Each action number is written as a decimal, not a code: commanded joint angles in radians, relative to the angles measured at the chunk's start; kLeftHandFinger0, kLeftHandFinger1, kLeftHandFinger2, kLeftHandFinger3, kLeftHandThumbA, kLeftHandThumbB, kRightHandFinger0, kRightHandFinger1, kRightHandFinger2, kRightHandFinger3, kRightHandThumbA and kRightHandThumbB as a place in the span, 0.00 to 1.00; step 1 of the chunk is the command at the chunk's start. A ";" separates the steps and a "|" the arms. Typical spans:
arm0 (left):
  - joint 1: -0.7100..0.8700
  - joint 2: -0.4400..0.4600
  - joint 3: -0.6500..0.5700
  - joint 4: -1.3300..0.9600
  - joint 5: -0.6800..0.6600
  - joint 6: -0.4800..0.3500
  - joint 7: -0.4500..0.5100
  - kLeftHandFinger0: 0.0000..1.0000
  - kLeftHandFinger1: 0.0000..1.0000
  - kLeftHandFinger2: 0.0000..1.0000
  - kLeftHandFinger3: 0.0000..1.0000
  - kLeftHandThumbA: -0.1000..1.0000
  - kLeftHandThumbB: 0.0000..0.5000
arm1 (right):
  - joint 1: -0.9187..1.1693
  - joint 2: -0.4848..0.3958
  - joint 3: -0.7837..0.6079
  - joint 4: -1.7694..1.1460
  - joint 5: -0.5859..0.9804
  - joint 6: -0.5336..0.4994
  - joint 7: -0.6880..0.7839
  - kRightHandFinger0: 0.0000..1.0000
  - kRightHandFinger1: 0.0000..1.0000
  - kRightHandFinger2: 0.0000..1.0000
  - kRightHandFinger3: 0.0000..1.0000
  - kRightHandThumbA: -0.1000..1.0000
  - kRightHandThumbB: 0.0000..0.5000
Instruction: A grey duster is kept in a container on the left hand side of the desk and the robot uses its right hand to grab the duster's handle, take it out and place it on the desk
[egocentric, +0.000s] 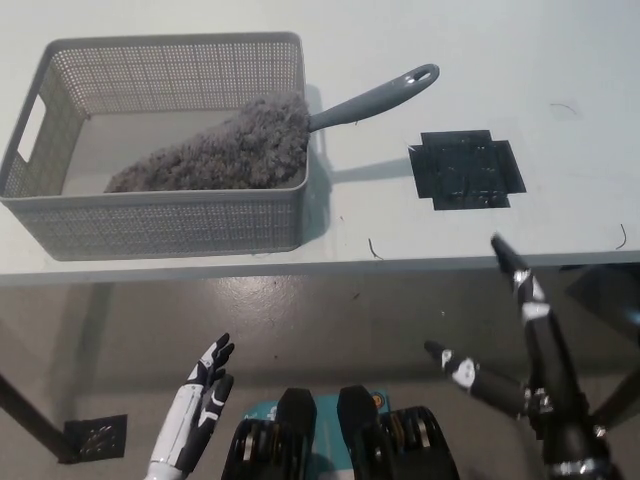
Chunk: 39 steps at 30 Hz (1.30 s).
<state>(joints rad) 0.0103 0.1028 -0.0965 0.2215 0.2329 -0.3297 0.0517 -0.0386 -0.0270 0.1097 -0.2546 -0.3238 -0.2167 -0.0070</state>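
A lab-like test space: plain white desk (500, 60), black tape patch (466, 170), bare floor (330, 320).

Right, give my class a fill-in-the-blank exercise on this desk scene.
The grey duster lies ____ the mesh basket.
Its handle sticks out over the basket's ____ rim.
The black right hand and the white left hand both hold ____.
The tape patch on the desk is ____.
Missing words: inside; right; nothing; black.

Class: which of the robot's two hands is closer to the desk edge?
The black right hand: it reaches up to the desk edge, while the white left hand hangs well below it.
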 joint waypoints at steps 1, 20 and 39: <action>-0.023 0.017 0.003 -0.020 0.063 -0.122 0.050 1.00 1.00 1.00 1.00 1.00 0.14 | -0.397 -0.009 -0.027 -0.540 -0.553 0.256 0.414 1.00 1.00 1.00 1.00 0.88 0.90; -0.021 0.023 -0.004 -0.014 0.043 -0.134 0.029 1.00 1.00 1.00 1.00 1.00 0.17 | -0.913 -0.011 0.207 0.078 -1.054 0.339 0.537 1.00 1.00 1.00 1.00 1.00 1.00; -0.020 0.030 -0.003 -0.025 0.047 -0.113 0.023 1.00 1.00 1.00 1.00 1.00 0.22 | -1.118 -0.034 0.379 0.643 -1.046 0.536 0.460 1.00 1.00 1.00 1.00 0.88 1.00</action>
<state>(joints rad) 0.0113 0.1070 -0.1042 0.2477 0.2589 -0.3364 0.0525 -0.9509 -0.0578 0.4104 0.2482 -1.1188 0.1288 0.3759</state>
